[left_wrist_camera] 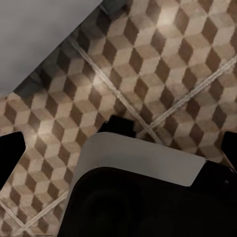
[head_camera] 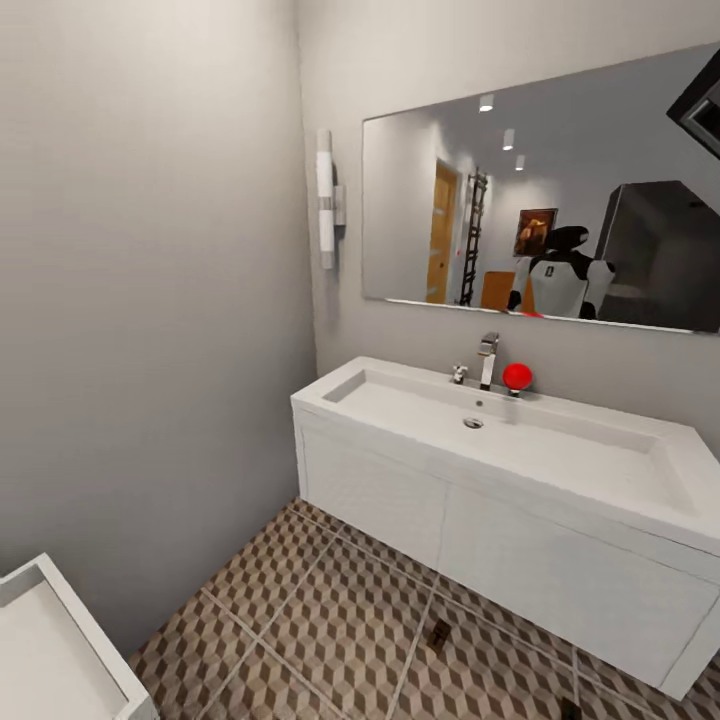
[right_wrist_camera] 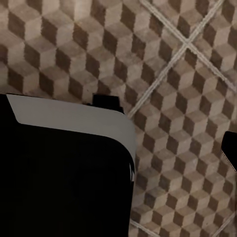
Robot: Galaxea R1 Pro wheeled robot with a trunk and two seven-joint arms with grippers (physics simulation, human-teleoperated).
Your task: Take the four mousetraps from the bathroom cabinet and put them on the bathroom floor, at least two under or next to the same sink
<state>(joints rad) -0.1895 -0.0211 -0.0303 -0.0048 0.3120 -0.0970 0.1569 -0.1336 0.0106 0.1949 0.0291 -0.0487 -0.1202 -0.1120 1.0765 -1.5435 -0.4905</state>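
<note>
The white sink (head_camera: 600, 450) with its chrome tap (head_camera: 488, 360) sits on a white two-door vanity (head_camera: 520, 560) against the far wall. Below it spreads the cube-patterned bathroom floor (head_camera: 330, 640). A small dark flat piece, apparently a mousetrap (head_camera: 438, 634), lies on the tiles just in front of the vanity. A second dark speck (head_camera: 571, 708) at the frame's lower edge is too small to identify. The cabinet is in view. My left gripper (left_wrist_camera: 118, 148) hangs open over the tiles, empty. My right gripper (right_wrist_camera: 118, 148) is open too, with one fingertip (right_wrist_camera: 231, 148) showing.
A red ball-shaped object (head_camera: 517, 376) stands by the tap. A wide mirror (head_camera: 560, 190) above reflects the robot. A white boxy unit (head_camera: 60, 640) fills the near left corner. My own white and black base (left_wrist_camera: 138, 187) sits under both wrists.
</note>
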